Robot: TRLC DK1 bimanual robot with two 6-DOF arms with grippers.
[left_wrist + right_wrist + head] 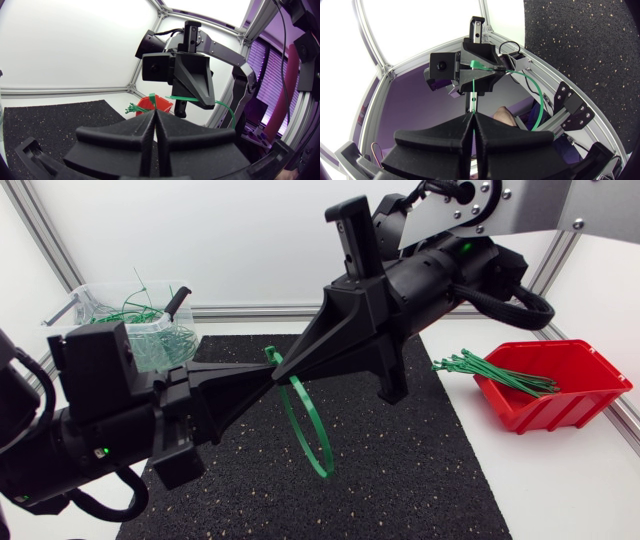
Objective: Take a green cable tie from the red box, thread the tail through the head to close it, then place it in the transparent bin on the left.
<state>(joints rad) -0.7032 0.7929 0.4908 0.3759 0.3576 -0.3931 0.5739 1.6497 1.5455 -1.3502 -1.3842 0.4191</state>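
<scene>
Left pincer (262, 375) and right pincer (288, 360) meet tip to tip above the black mat (420, 470) in the head view. One green cable tie (318, 467) hangs from that meeting point as a curved loop, clear of the mat. So the tie is already out of the red box (565, 412), where a bundle of spare ties (490, 370) lies over the rim. The transparent bin (120, 287), well apart on my left, already has green ties in it.

From the left wrist view, my left fingers are pressed together with a short green end sticking out at their tips. The right pincer sits just ahead, and the rest of the band arcs away beside it.

From the right wrist view, my right fingers are likewise pressed together on a thin green strip. It runs straight ahead to the left pincer, where the loop curves off to one side.

I judge the pick done and the threading in hand. Whether the tail has passed through the head I cannot tell, since the fingers hide the joint. Confirming or pulling the closure, then carrying the tie to the bin, is what is left.
</scene>
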